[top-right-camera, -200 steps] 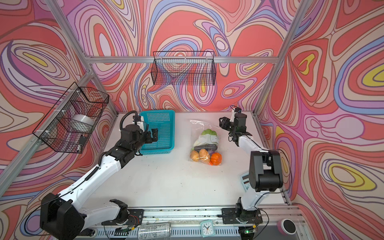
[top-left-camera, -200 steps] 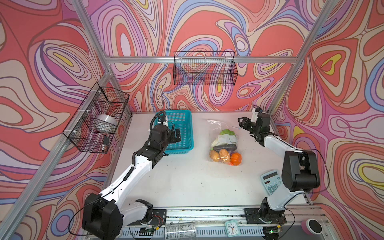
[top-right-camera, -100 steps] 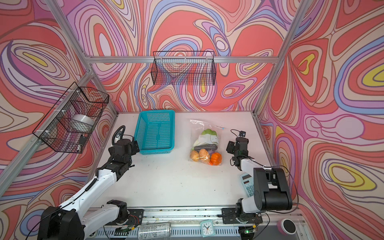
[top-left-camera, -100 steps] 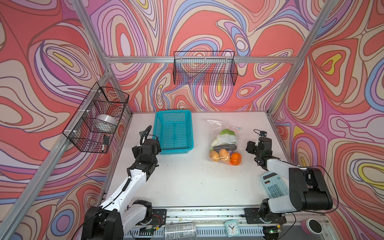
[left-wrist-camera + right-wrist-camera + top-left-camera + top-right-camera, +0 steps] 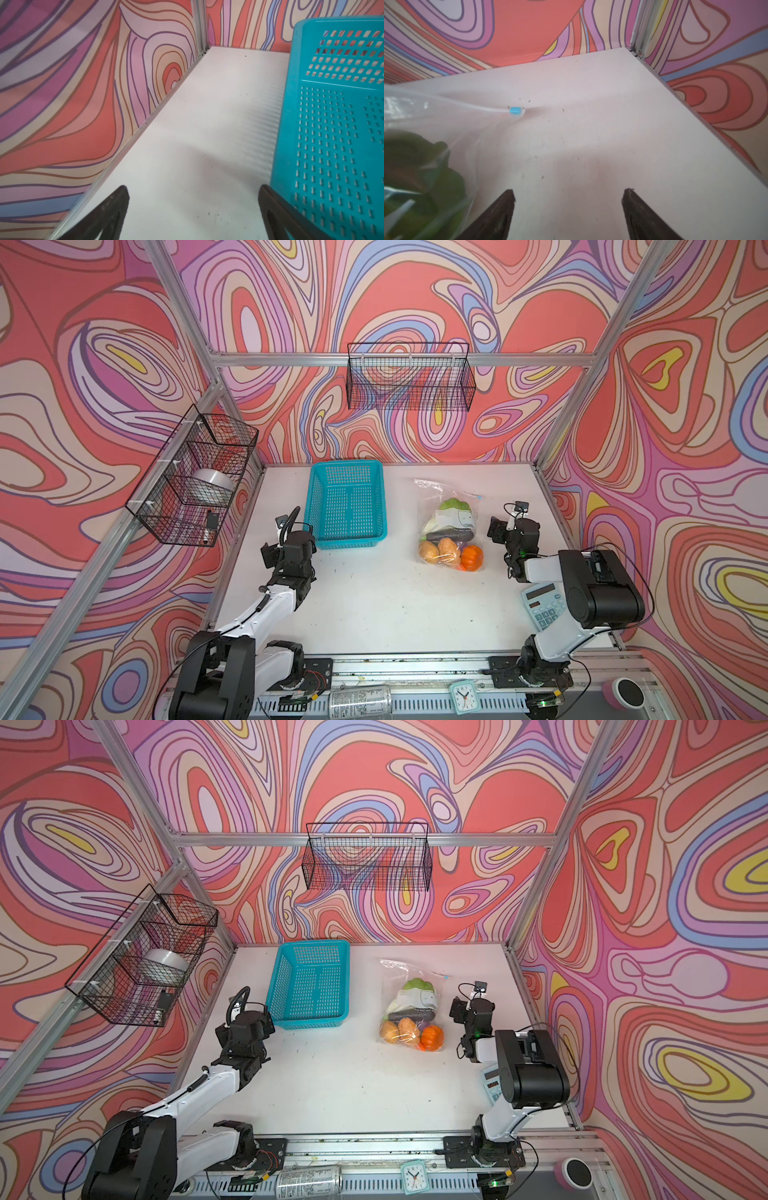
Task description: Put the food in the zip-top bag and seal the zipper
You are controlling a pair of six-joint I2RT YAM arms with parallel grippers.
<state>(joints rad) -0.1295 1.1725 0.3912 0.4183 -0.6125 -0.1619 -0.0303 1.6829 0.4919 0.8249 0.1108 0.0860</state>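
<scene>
Contents of the zip-top bag [image 5: 428, 489] overlap; only cabbage [image 5: 453, 512], eggplant [image 5: 449, 536], two potatoes [image 5: 448, 548] and pumpkin [image 5: 471, 558] read clearly in both top views. Zipper slider [image 5: 515, 110], a speck from above, shows sharply in the right wrist view at the strip's end; the cabbage there is blurred. Right gripper [image 5: 569, 190] sits just beside the bag, jaws spread wide, holding nothing. Left gripper [image 5: 193, 187], well apart from the bag beyond the teal basket [image 5: 332, 124], is likewise wide and empty.
</scene>
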